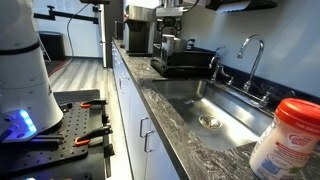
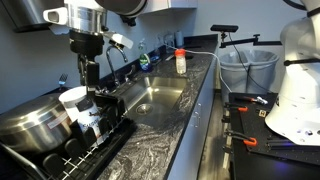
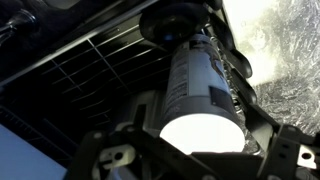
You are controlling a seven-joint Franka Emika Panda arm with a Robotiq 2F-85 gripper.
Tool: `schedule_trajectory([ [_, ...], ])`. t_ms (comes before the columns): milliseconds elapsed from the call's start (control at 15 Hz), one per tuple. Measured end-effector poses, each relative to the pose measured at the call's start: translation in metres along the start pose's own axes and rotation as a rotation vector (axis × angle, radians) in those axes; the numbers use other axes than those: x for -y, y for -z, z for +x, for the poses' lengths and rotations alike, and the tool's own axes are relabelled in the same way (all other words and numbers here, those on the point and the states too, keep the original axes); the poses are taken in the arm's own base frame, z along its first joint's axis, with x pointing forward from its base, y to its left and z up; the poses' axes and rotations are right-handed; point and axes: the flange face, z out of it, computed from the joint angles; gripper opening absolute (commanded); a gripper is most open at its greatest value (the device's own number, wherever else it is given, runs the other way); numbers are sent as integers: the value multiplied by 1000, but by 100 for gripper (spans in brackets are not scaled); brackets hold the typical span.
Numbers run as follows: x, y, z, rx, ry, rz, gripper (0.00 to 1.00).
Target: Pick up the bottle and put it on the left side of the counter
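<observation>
The bottle (image 1: 287, 140), white with a red cap and a red-and-white label, stands upright at one end of the dark speckled counter (image 1: 190, 125). It shows small at the far end (image 2: 180, 62) in an exterior view. My gripper (image 2: 90, 76) hangs over the dish rack (image 2: 95, 145) at the opposite end, far from the bottle. In the wrist view my gripper (image 3: 200, 110) is open. Its fingers (image 3: 285, 150) stand on either side of a white canister (image 3: 200, 90) with a dark label, its white top toward the camera. The red-capped bottle is out of the wrist view.
A steel sink (image 1: 205, 105) with a faucet (image 1: 250, 55) sits mid-counter, between the rack and the bottle. A large steel pot (image 2: 30, 125) stands in the rack. A coffee machine (image 1: 140, 30) stands beyond it. The robot base (image 2: 295, 90) and a tool table (image 1: 70, 125) flank the cabinets.
</observation>
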Motion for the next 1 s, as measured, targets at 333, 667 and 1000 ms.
schedule_trajectory([
  [333,-7,28,1,34,-22,-35,100],
  [667,-19,69,-16,119,-142,-105,100],
  [1000,-49,90,-53,226,-341,-191,100],
])
